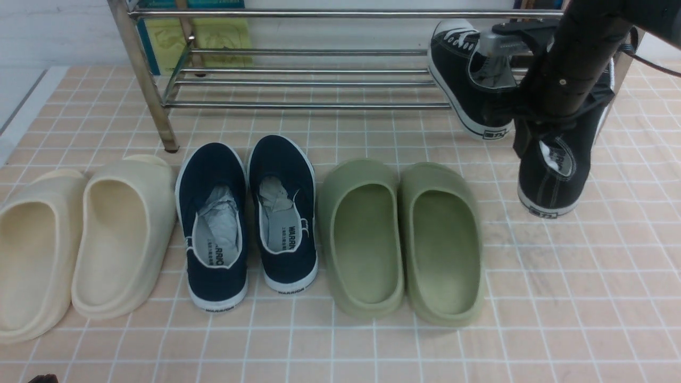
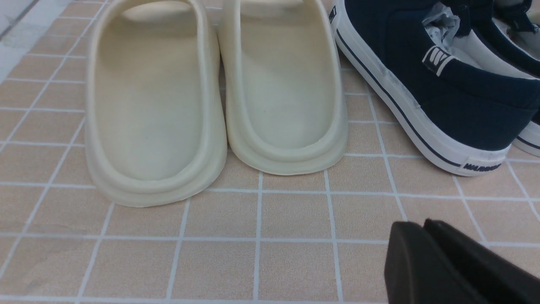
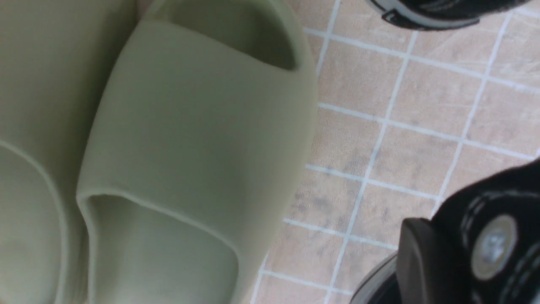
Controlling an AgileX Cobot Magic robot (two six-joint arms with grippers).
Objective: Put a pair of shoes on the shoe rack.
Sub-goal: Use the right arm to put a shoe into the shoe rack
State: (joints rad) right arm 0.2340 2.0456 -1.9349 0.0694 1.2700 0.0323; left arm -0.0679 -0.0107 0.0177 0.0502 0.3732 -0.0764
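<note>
Right gripper [image 1: 533,132] is clamping the second sneaker [image 1: 556,178] by its collar; likely best going toe-first onto the shoe rack [image 1: 298,105], landing just beside the first sneaker [image 1: 462,88].

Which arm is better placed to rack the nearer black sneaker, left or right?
Right: the right end effector grips that black sneaker beside the shoe rack. The left end effector sits slightly open near the cream clogs, at the far end.

Slip-ons [image 1: 213,170]: "WARRIOR" is printed on each insole and on each white heel tab. The left wrist view shows the same word on one heel tab. Sneaker [image 1: 553,181] heel-tab print: illegible.
</note>
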